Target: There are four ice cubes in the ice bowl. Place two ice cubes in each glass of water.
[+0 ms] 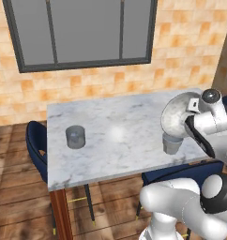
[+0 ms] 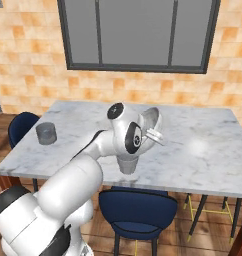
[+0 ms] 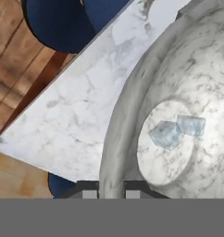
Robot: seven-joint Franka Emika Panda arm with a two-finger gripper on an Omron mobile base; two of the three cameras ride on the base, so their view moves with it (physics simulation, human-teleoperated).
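Observation:
My gripper [image 3: 111, 193] is shut on the rim of the ice bowl [image 3: 132, 102], a silvery-grey metal bowl held off the table. The bowl [image 1: 177, 115] is tipped steeply on its side, directly above one glass of water [image 1: 171, 144] near the table's front right edge. Two ice cubes [image 3: 165, 134] [image 3: 191, 125] lie touching on the bowl's flat bottom. The second glass of water [image 1: 75, 137] stands alone on the left part of the table. From the right side I see the bowl [image 2: 152, 119], the gripper [image 2: 154, 134], the near glass [image 2: 127, 165] under my wrist and the far glass [image 2: 45, 133].
The white marble table [image 1: 120, 136] stands against a tiled wall with a dark-framed window [image 1: 82, 33]. Blue chairs sit at the left end [image 1: 36, 143] and under the front edge [image 2: 138, 210]. The floor is wood.

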